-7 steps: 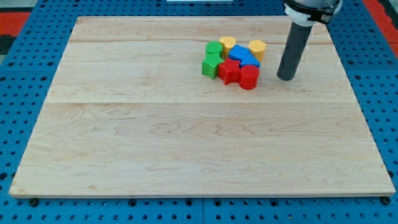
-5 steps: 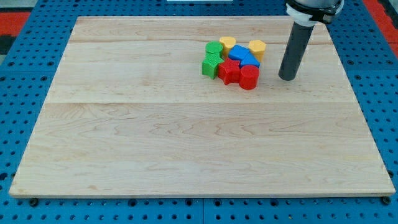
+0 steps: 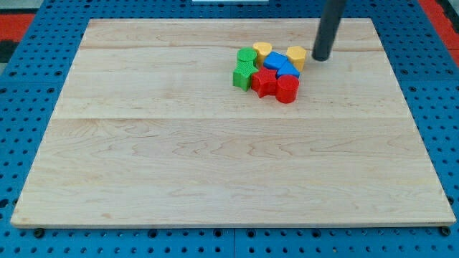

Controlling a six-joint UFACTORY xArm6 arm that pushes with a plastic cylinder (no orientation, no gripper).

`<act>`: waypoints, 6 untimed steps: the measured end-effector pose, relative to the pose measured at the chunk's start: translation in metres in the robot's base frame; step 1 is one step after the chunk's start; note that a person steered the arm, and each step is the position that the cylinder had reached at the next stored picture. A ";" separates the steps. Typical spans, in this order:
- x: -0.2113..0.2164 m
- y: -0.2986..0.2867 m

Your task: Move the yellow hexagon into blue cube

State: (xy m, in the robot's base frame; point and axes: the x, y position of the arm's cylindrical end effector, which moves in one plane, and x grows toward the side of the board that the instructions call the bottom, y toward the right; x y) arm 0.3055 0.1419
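A tight cluster of blocks sits on the wooden board (image 3: 215, 158) toward the view's upper right. The yellow hexagon (image 3: 296, 56) is at the cluster's upper right corner, touching a blue block (image 3: 275, 61) on its left and another blue block (image 3: 288, 71) just below. My tip (image 3: 320, 58) stands just to the right of the yellow hexagon, with a small gap or light contact; I cannot tell which.
A second yellow block (image 3: 262, 49) is at the cluster's top. Two green blocks (image 3: 244, 68) are on its left. A red star-like block (image 3: 264, 82) and a red block (image 3: 287, 88) are at its bottom. Blue pegboard (image 3: 29, 86) surrounds the board.
My tip has moved up and left, from the lower right of the cluster to right beside the yellow hexagon. The blocks have not visibly moved.
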 end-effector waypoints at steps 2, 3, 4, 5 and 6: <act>-0.003 0.036; -0.003 0.049; -0.039 0.041; -0.047 0.017; -0.028 -0.007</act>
